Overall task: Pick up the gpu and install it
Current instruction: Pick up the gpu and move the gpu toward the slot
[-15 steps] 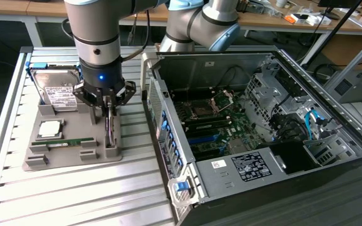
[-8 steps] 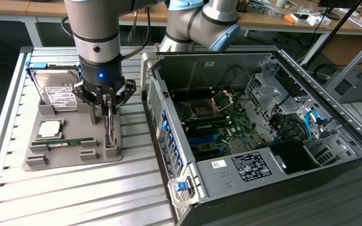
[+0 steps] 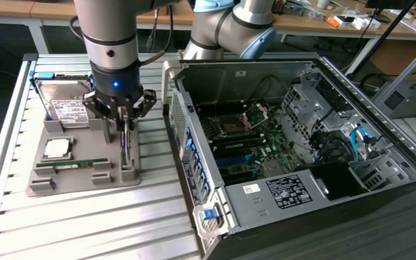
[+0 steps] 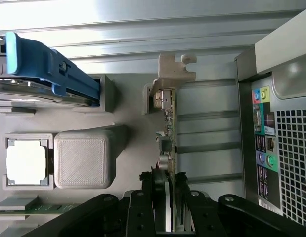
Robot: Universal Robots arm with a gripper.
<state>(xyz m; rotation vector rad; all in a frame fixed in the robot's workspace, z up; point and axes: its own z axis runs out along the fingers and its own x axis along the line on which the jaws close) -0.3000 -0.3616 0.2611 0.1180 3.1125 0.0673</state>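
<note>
Slatted table | one gray tray | one gpu upright | two fingers clamping gpu

I read the arm as vertical, wrist pointing straight down, a blue light lit on its side. Gripper sits low, fingers pressed against both faces of the gpu, pinching its edge.

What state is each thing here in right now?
gpu: upright on edge in its tray slot.
end effector: closed on the gpu's upper edge.
hard drive: parked in the tray's holder.
cpu: flat in its tray pocket.
memory stick: lying in the tray.
case: open, motherboard exposed.
</note>
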